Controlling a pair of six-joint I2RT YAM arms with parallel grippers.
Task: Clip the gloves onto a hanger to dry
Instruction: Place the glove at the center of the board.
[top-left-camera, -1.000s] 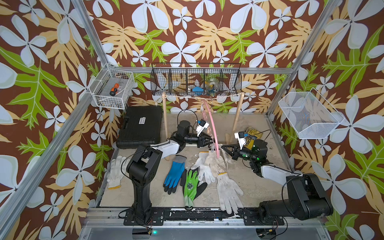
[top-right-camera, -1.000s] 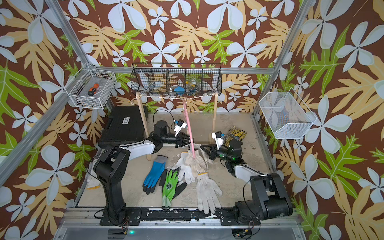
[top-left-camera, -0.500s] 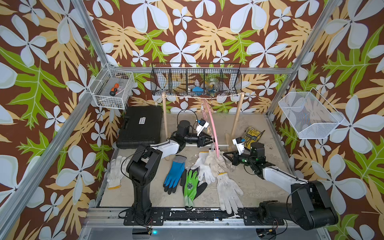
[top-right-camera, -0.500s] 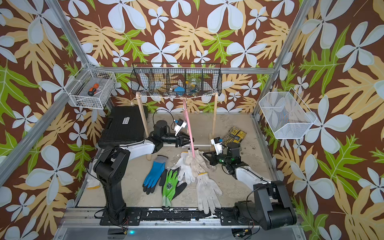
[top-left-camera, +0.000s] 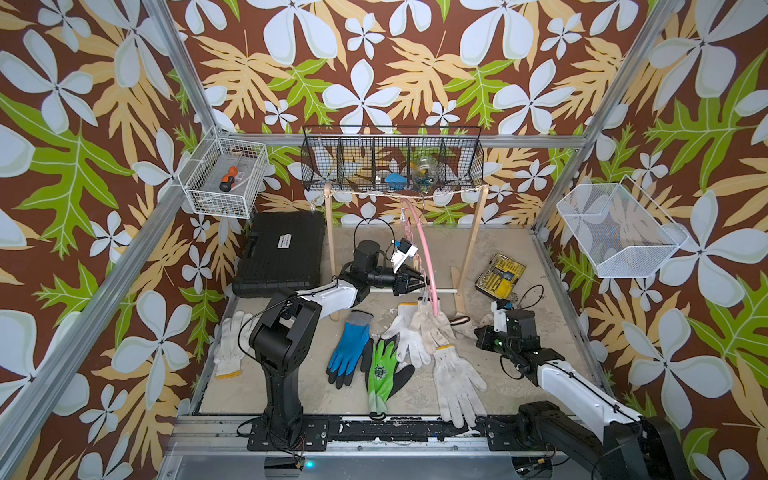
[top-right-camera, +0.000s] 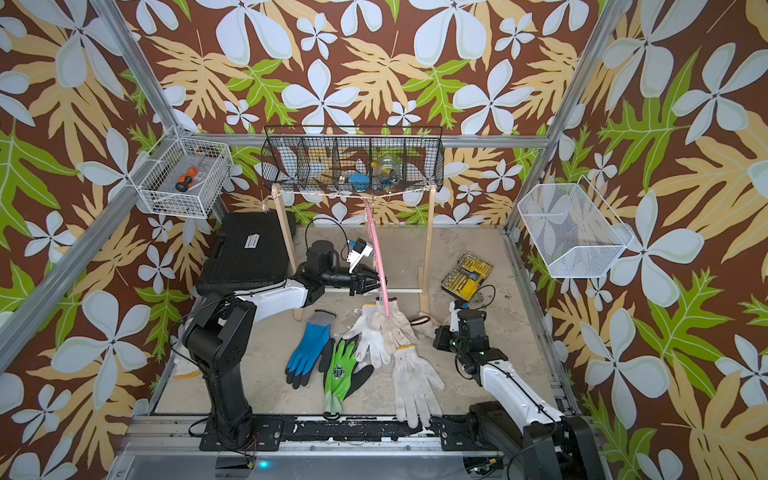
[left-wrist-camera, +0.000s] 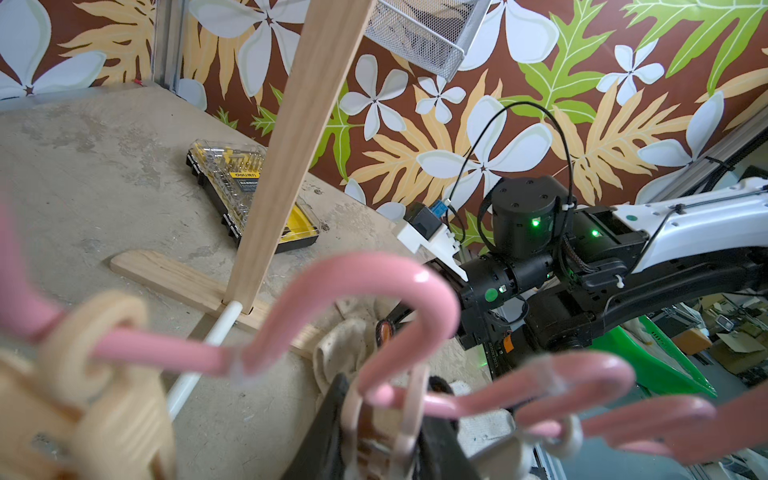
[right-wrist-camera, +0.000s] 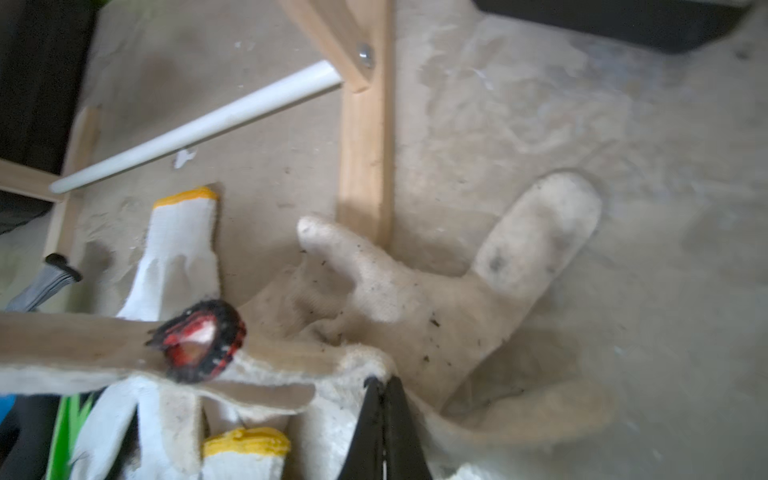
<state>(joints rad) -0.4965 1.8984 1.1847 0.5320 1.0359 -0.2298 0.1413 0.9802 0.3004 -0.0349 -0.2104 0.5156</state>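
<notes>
- The pink plastic arched hanger (top-left-camera: 424, 249) hangs near the centre of both top views from the string of the wooden two-post rack (top-left-camera: 471, 249). It is turned edge-on, and its lower end reaches down to the heap of white knit gloves (top-left-camera: 419, 328) just below centre.
- My left end effector (left-wrist-camera: 386, 419) is at the hanger's wavy lower bar, jaws nearly closed on a pale pink clip (left-wrist-camera: 411, 395) that dangles from it.
- My right end effector (right-wrist-camera: 380, 388) is low over the counter (top-left-camera: 490, 245), right of centre, with its jaws pressed fully together. The tips sit against the edge of a dirty beige knit glove (right-wrist-camera: 415, 299); I cannot tell whether any fabric is caught between them.
- Left of the heap lies the blue-and-black glove with a grey cuff (top-left-camera: 347, 353). The neon green-and-black glove (top-left-camera: 382, 370) is just beside it, toward the lower centre.
- A long white knit glove with a yellow cuff edge (top-left-camera: 457, 382) lies flat at lower right of centre.
- Another white knit glove (top-left-camera: 230, 345) lies at the counter's left edge, well apart from the rest.
- A black hard case (top-left-camera: 282, 249) fills the counter's upper left, and a yellow bit set (top-left-camera: 500, 276) lies right of the rack.
- On the walls hang a white wire basket (top-left-camera: 224, 183) at upper left, a black wire basket (top-left-camera: 392, 162) at upper centre and a white mesh basket (top-left-camera: 619, 232) at right.
</notes>
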